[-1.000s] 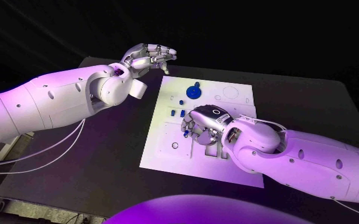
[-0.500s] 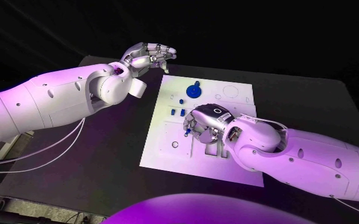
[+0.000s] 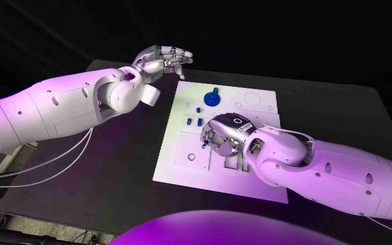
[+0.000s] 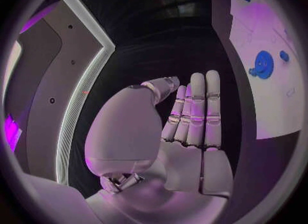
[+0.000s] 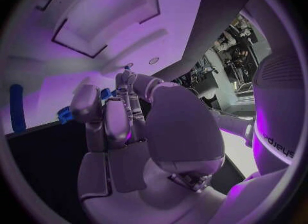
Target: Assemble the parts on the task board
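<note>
The white task board lies in the middle of the black table. A blue gear-like part stands near its far edge, and three small blue parts sit left of centre. My right hand is down on the board's middle with its fingers bent toward the surface. It pinches a small blue part at its fingertips, which also shows beside the thumb. My left hand hovers above the table's far left corner, off the board, and holds nothing. Its fingers lie side by side, with the gear beyond them.
The board has several empty round holes and rectangular slots near my right wrist. Bare black table lies to the left of the board and more to its right.
My right hand's fingers have shifted very slightly on the board with the small blue part. The left hand has stayed where it was.
</note>
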You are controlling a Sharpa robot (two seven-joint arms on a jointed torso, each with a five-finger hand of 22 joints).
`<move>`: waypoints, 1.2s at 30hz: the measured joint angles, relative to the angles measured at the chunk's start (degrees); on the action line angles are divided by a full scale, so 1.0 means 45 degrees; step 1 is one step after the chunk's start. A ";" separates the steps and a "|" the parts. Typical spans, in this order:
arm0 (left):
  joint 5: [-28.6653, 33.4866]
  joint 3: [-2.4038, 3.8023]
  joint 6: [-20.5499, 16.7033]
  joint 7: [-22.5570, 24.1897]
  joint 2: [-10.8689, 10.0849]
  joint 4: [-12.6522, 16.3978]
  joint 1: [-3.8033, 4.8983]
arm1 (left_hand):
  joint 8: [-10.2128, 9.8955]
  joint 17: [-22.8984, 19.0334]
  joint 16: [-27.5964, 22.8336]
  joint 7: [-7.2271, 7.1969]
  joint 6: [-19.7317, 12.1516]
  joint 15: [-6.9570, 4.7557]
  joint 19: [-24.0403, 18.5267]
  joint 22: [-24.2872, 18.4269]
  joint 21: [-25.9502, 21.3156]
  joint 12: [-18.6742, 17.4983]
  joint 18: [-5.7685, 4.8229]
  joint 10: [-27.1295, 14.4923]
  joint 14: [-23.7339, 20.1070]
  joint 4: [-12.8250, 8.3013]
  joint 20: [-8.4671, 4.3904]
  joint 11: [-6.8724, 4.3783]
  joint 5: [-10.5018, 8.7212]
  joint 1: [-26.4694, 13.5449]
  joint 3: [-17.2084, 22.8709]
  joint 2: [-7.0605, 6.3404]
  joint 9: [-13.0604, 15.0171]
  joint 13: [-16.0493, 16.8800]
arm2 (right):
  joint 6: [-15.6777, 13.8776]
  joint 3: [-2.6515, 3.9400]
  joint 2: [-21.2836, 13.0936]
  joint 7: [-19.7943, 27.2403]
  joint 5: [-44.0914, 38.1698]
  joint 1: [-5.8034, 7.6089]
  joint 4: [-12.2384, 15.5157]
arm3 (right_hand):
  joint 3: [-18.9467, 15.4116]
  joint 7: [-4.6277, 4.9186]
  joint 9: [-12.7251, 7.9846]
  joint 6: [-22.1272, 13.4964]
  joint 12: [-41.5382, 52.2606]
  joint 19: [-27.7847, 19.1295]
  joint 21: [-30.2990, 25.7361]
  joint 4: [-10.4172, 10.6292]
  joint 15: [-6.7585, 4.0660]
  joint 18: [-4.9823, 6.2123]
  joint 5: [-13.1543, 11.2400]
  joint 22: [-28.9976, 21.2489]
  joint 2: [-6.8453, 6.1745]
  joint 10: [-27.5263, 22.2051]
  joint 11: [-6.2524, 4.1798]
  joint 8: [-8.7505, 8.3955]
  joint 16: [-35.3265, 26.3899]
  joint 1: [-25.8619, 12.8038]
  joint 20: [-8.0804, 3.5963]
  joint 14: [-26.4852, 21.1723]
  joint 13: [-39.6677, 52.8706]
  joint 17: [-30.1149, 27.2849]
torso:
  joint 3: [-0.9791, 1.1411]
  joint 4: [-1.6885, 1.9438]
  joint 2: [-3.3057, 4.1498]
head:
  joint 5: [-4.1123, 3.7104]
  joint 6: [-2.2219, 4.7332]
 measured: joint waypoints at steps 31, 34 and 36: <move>0.0009 0.0000 0.0047 -0.0061 -0.0019 -0.0035 0.0000 | 0.0000 0.0002 0.0000 0.0000 0.0000 0.0000 0.0000 -0.0015 0.0000 0.0000 -0.0002 0.0000 0.0000 0.0000 0.0000 0.0000 0.0000 0.0000 0.0000 0.0000 0.0001 0.0001 | 0.0115 -0.0004 0.0054 -0.0029 -0.0094 -0.0090 0.0025 | 0.0030 -0.0006 0.0038 -0.0006 -0.0049 0.0000 0.0000 -0.0030 0.0000 0.0000 -0.0030 0.0002 -0.0001 -0.0004 0.0006 0.0039 -0.0002 0.0000 0.0000 0.0000 0.0005 -0.0003 | -0.0002 0.0004 0.0000 | 0.0033 -0.0084; 0.0009 0.0000 0.0049 -0.0064 -0.0020 -0.0035 0.0000 | 0.0000 0.0002 0.0000 0.0000 0.0000 0.0000 0.0000 -0.0015 0.0000 0.0000 -0.0002 0.0000 0.0000 0.0000 0.0000 0.0000 0.0000 0.0000 0.0000 0.0000 0.0001 0.0001 | 0.0143 -0.0004 0.0088 -0.0042 -0.0126 -0.0107 -0.0019 | 0.0030 -0.0010 0.0039 -0.0011 -0.0049 0.0000 0.0000 -0.0030 0.0000 0.0001 -0.0031 0.0001 -0.0001 -0.0004 0.0007 0.0038 -0.0002 0.0000 0.0000 0.0000 0.0011 -0.0004 | -0.0002 0.0004 0.0000 | 0.0035 -0.0095; 0.0009 0.0000 0.0050 -0.0066 -0.0023 -0.0034 0.0000 | 0.0000 0.0002 0.0000 0.0000 0.0000 0.0000 0.0000 -0.0015 0.0000 0.0000 -0.0001 0.0000 0.0000 0.0000 0.0000 0.0000 0.0000 0.0000 0.0000 0.0000 0.0001 0.0001 | 0.0154 -0.0001 0.0112 -0.0049 -0.0153 -0.0113 -0.0053 | 0.0030 -0.0023 0.0039 -0.0024 -0.0050 0.0000 0.0000 -0.0030 0.0000 0.0000 -0.0038 0.0001 -0.0001 -0.0005 0.0008 0.0037 -0.0002 0.0000 0.0000 0.0000 0.0017 -0.0004 | -0.0001 0.0004 0.0001 | 0.0037 -0.0103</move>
